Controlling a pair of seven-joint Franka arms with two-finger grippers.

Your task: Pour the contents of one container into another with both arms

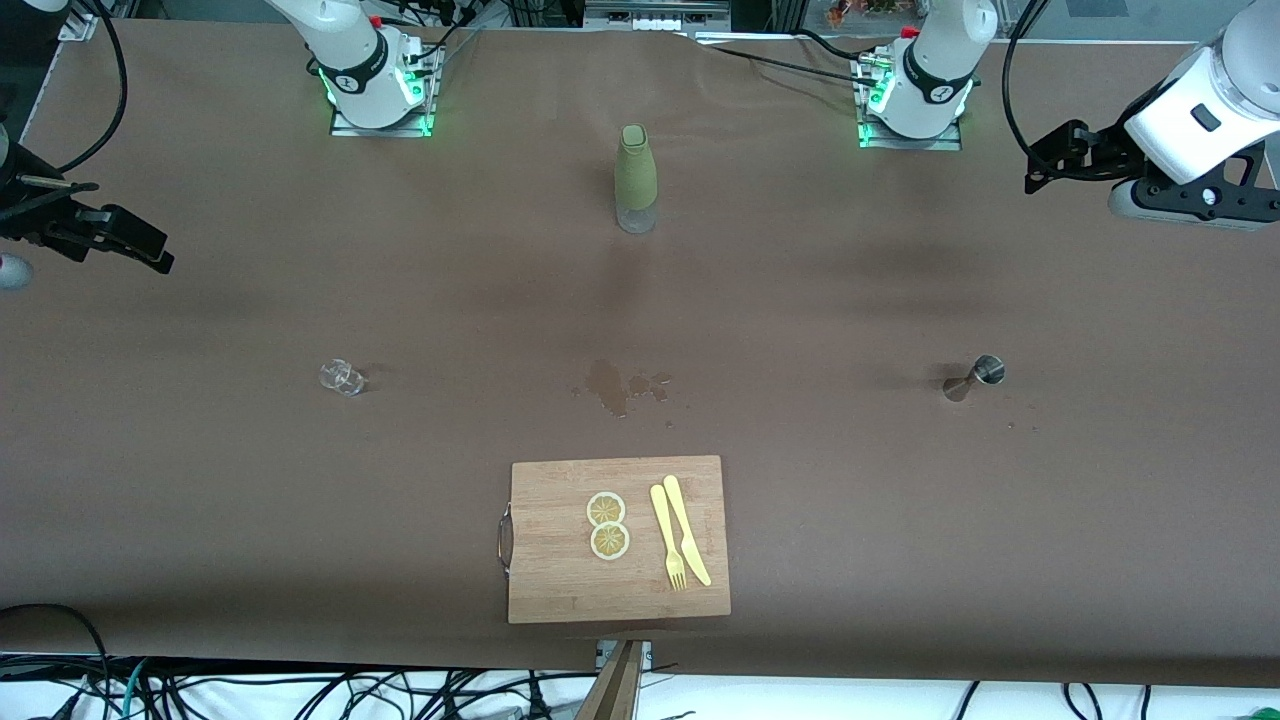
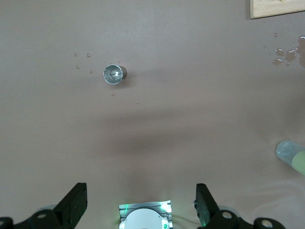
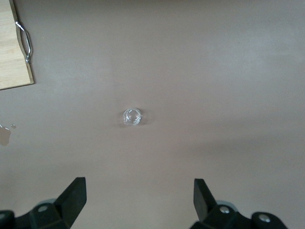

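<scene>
A small clear glass (image 1: pixel 343 377) stands on the brown table toward the right arm's end; it also shows in the right wrist view (image 3: pixel 132 116). A steel jigger (image 1: pixel 985 372) stands toward the left arm's end and appears in the left wrist view (image 2: pixel 114 74). My right gripper (image 1: pixel 120 235) hangs open and empty high over the table's edge, its jaws (image 3: pixel 138 193) wide apart. My left gripper (image 1: pixel 1050 160) hovers open and empty over its own end of the table, with the fingers (image 2: pixel 141 198) spread wide. Neither gripper touches anything.
A green-sleeved bottle (image 1: pixel 635 178) stands between the two arm bases. A wet spill (image 1: pixel 620 385) marks the table's middle. Nearer the camera lies a wooden cutting board (image 1: pixel 560 580) with two lemon slices (image 1: pixel 607 525), a yellow knife and a fork (image 1: pixel 672 545).
</scene>
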